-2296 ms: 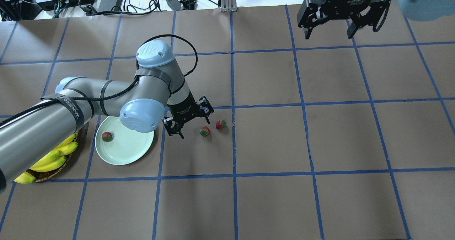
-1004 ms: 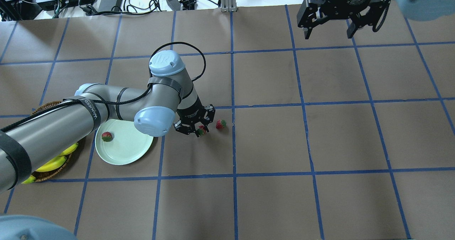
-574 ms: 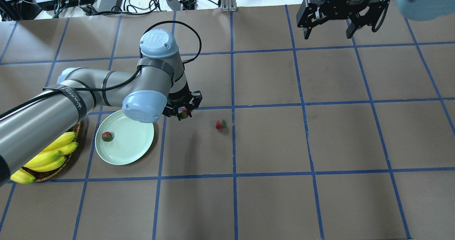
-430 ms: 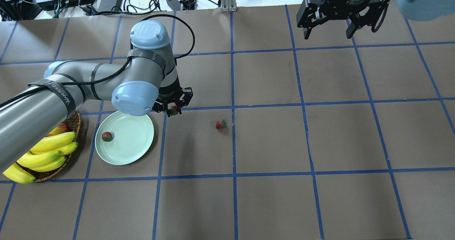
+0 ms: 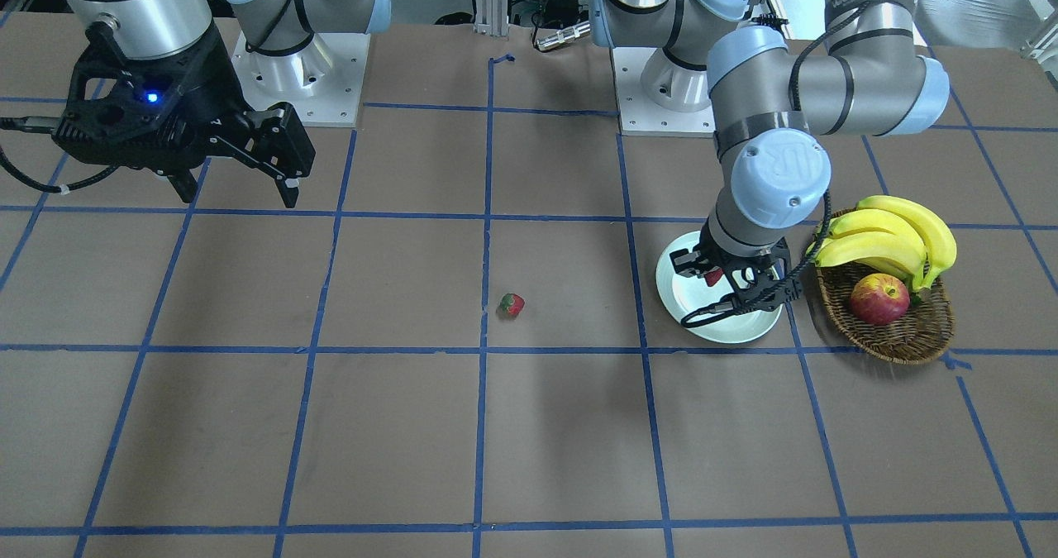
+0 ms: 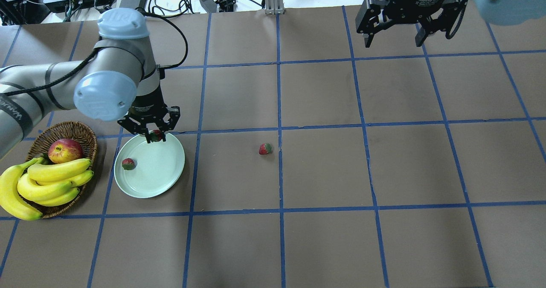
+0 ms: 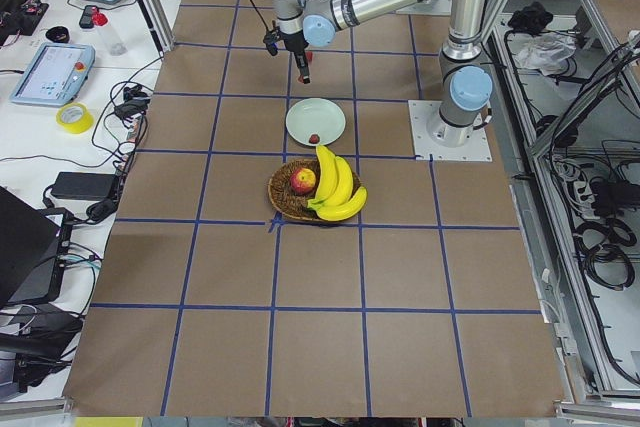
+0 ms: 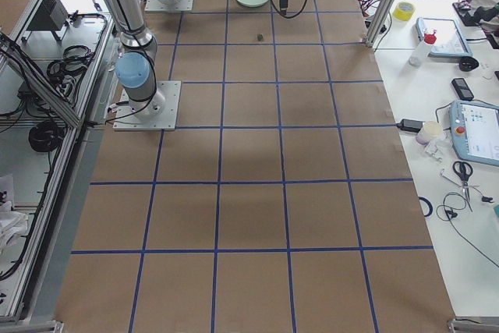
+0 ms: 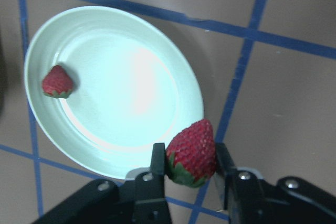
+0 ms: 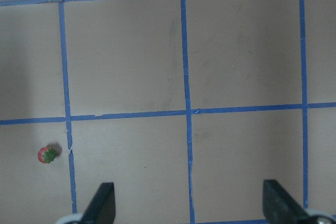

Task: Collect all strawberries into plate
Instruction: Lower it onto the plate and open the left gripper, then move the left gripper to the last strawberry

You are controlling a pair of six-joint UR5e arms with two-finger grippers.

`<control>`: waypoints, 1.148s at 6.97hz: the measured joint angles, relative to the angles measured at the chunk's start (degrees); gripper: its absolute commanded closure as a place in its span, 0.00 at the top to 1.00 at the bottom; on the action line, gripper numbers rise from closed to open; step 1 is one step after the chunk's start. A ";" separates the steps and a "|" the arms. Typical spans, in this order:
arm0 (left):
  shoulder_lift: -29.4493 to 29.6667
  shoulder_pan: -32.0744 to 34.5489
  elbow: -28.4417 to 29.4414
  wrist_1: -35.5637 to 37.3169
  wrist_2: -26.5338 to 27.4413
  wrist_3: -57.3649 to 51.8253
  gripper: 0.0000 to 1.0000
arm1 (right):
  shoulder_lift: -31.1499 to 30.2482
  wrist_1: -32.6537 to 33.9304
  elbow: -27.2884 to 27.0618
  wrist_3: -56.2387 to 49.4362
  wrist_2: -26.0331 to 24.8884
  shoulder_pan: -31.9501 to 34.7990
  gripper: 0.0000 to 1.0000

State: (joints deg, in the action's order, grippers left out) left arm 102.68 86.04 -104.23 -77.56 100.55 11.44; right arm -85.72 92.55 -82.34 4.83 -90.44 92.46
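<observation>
While the left gripper (image 6: 155,138) pinches a strawberry (image 9: 191,150) above the rim of the plate (image 9: 126,87), it is best to carry inward and lower before releasing, clear of the plated strawberry (image 9: 56,82). The last strawberry (image 6: 265,149) lies well apart on the table (image 6: 324,173); the right gripper (image 6: 394,40) gapes wide, empty.

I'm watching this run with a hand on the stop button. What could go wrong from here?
1. The held strawberry, pinched in the left jaws, hangs over the plate's rim rather than its middle. Released here, it may roll off onto the table.
2. The jaws grip only the strawberry's sides, with most of it sticking out, so it could slip free before it is over the plate's middle.
</observation>
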 measured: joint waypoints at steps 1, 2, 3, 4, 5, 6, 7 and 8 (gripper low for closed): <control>0.43 -2.50 -0.60 -0.30 -0.18 -1.10 0.00 | 0.02 0.00 0.03 0.00 0.00 0.00 1.00; 1.10 -3.78 -1.29 -0.21 -0.23 -1.65 0.51 | 0.03 0.00 0.06 0.00 0.00 0.00 1.00; 1.99 -4.31 -1.95 0.29 -0.16 -1.83 1.00 | 0.03 0.02 0.06 0.00 0.00 0.00 1.00; 2.58 -4.49 -2.24 0.72 -0.07 -1.97 1.00 | 0.03 0.04 0.07 0.00 0.00 0.00 1.00; 2.71 -4.54 -2.21 0.89 0.00 -2.12 1.00 | 0.03 0.02 0.05 0.00 0.00 0.00 1.00; 2.73 -4.45 -1.47 0.92 -0.55 -1.69 1.00 | 0.03 0.01 0.04 0.00 0.00 0.00 1.00; 2.48 -3.91 0.47 0.71 -3.63 -0.01 1.00 | 0.03 0.00 0.05 0.00 0.00 0.00 1.00; 1.70 -2.36 2.93 0.31 -9.42 3.55 1.00 | 0.03 0.00 0.06 0.00 0.00 0.00 1.00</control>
State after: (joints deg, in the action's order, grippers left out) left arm 104.38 83.68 -101.30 -77.25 91.13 14.99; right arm -85.70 92.55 -82.27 4.83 -90.44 92.46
